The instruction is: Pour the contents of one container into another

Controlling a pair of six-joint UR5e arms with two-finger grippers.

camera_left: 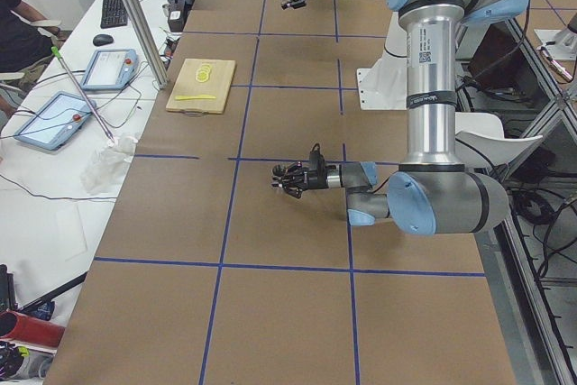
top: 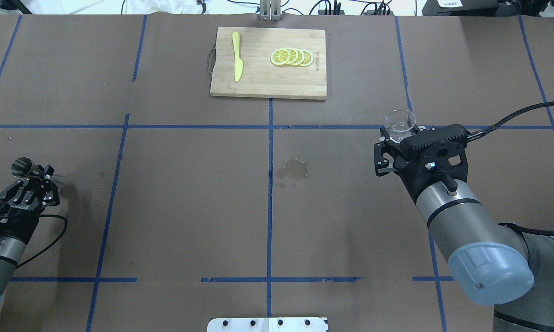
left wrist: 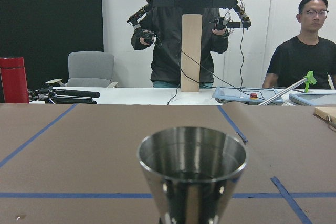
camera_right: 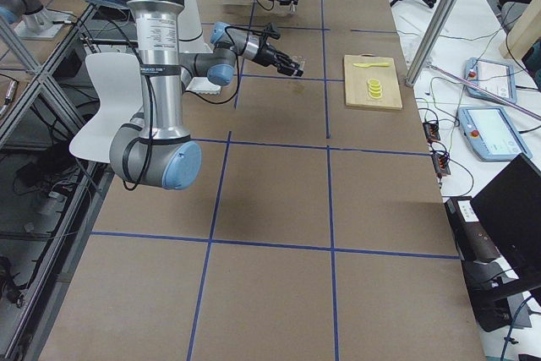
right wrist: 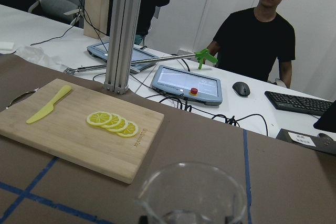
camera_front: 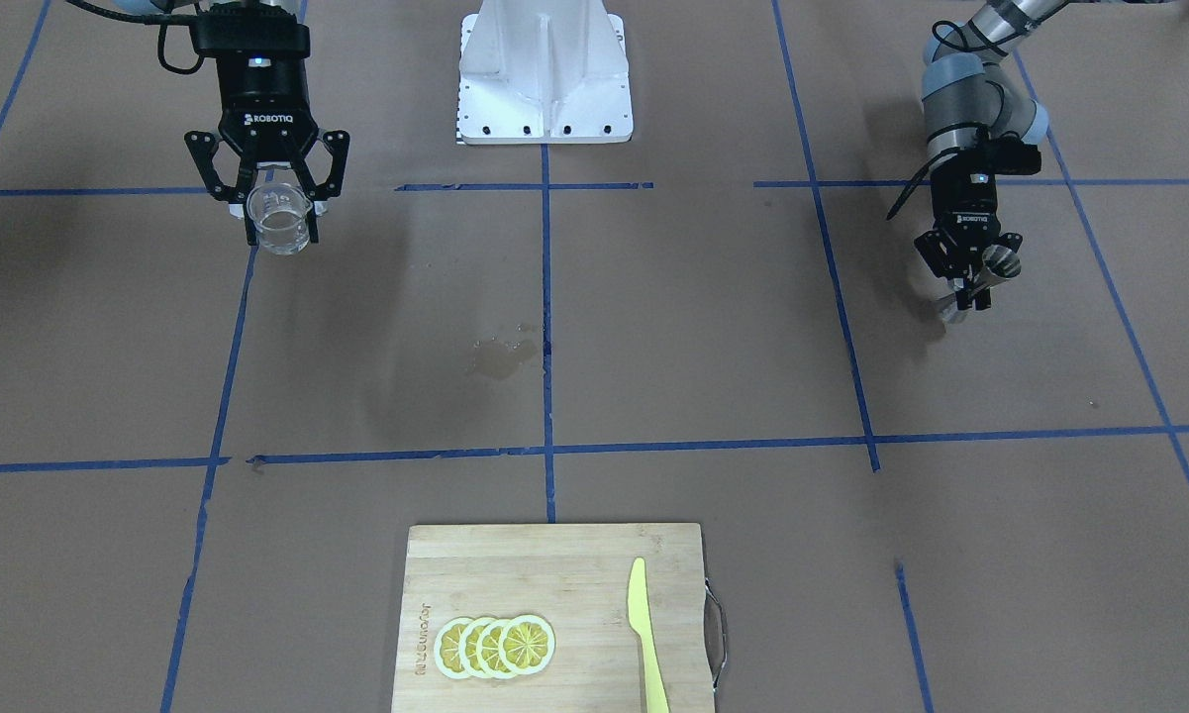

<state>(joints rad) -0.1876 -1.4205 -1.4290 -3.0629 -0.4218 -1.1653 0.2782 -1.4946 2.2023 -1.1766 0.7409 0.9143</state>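
Grips the jigger point(camera_front: 999, 264) at its waist in the left gripper point(camera_front: 970, 291), far left, tilted, lower cone partly hidden. Clamps the glass cup point(camera_front: 279, 212) in the right gripper point(camera_front: 283, 234), far right; contents hard to tell.

Brand marks: one word reads clearly

"ROBOTIQ" stands in white capitals on the black body of the right claw point(camera_front: 282, 226); the same mark on the left claw point(camera_front: 972, 289) is small but can just be made out. A word is burnt into the cutting board point(camera_front: 554, 574) along one short edge — its letters too blurred to read for certain.
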